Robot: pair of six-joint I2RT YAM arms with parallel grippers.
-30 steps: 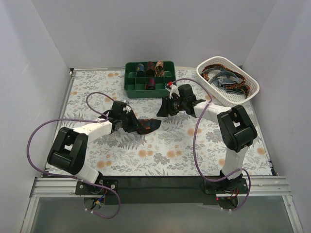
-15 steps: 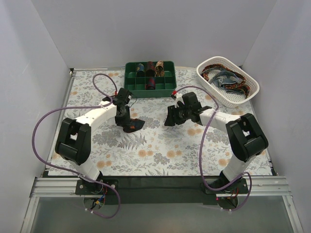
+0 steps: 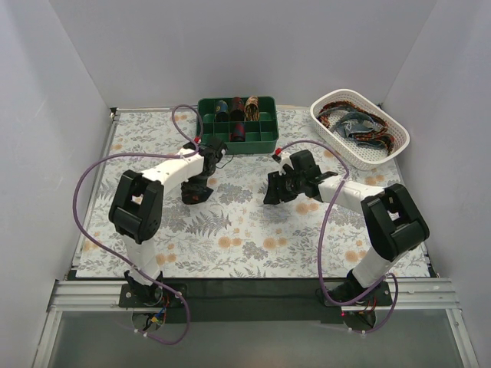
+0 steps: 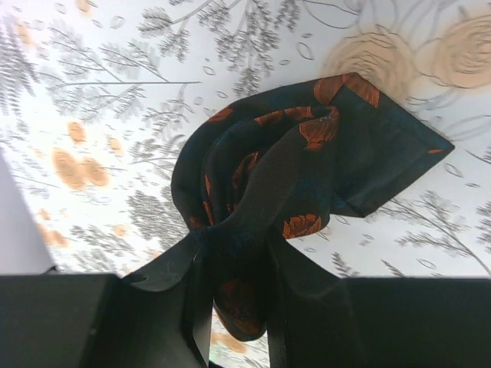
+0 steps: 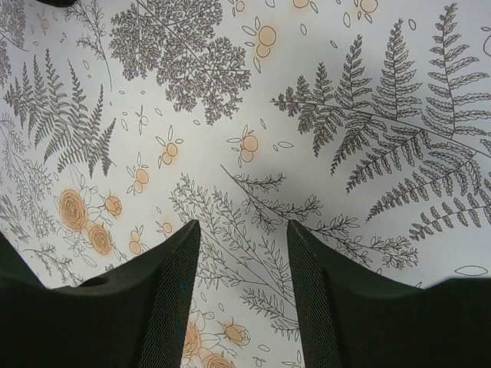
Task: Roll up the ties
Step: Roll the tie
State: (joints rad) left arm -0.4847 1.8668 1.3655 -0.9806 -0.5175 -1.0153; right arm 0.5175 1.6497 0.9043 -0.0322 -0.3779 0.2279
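My left gripper (image 3: 198,186) is shut on a loosely rolled dark tie with orange-red print (image 3: 195,196), low over the floral mat left of centre. In the left wrist view the tie (image 4: 261,176) is pinched between the jaws of the left gripper (image 4: 234,284), and its pointed end sticks out to the right. My right gripper (image 3: 268,190) is open and empty right of centre. In the right wrist view the right gripper (image 5: 244,227) has only mat between its fingers. Several rolled ties (image 3: 238,107) sit in a green tray. Loose ties (image 3: 354,123) lie in a white basket.
The green compartment tray (image 3: 230,146) stands at the back centre, just beyond my left gripper. The white basket (image 3: 334,142) stands at the back right. Purple cables (image 3: 100,172) loop over the mat beside both arms. Grey walls close in three sides.
My left gripper has carried the rolled tie leftward from the centre, its arm swinging toward the back. My right gripper has drawn back toward the near side, away from the tie.
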